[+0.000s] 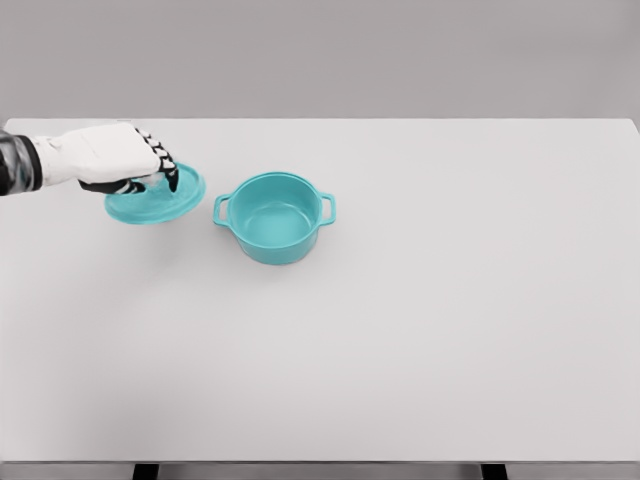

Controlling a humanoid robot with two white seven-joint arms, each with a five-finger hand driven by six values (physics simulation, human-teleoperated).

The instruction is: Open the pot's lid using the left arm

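Note:
A teal pot [274, 216] with two side handles stands uncovered on the white table [400, 330], its inside empty. Its teal lid [160, 199] is to the left of the pot, apart from it, tilted slightly and low over the table. My left hand [150, 172] comes in from the left edge and is curled over the lid's top, fingers closed on its knob, which the hand hides. I cannot tell whether the lid's edge touches the table.
The white table spans the whole view, with its far edge against a grey wall and its front edge near the bottom of the picture.

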